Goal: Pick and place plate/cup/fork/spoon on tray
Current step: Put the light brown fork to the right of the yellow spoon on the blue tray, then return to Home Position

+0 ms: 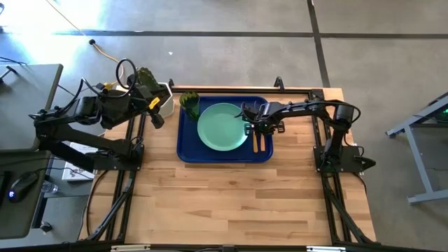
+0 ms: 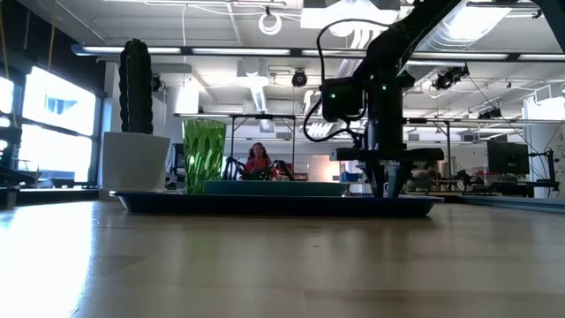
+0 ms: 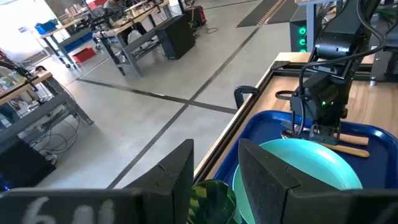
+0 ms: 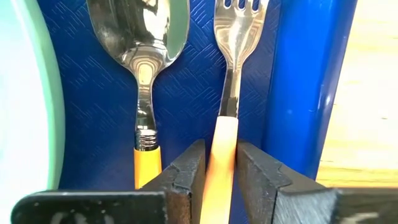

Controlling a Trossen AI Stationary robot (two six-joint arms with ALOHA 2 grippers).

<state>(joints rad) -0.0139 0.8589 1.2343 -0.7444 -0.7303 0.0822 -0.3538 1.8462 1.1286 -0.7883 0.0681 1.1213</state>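
The dark blue tray (image 1: 187, 143) lies at the middle of the table's far edge. On it are the mint-green plate (image 1: 222, 127), the green cup (image 1: 190, 103) standing at its far left corner, and the spoon (image 4: 140, 37) and fork (image 4: 235, 31) side by side along its right rim. My right gripper (image 1: 260, 131) is low over the tray's right side, opening around the fork. My left gripper (image 3: 216, 180) is open and empty, raised beside the tray's far left corner near the cup (image 3: 211, 198). My right gripper is releasing the fork's pinkish-orange handle (image 4: 222, 163) from between its two fingers, just behind the metal neck. The fingers (image 4: 189, 177) come from above, pointing down, and lie across the handle. The fork lies along the tray floor beside the spoon, tines (image 4: 239, 7) away from the gripper.
A green cactus (image 2: 135, 84) in a white pot (image 1: 166, 98) stands just off the tray's far left corner, by my left gripper. Bare wood (image 1: 231, 203) stretches from the tray to the table's near edge. A person (image 2: 259, 157) sits in the room beyond.
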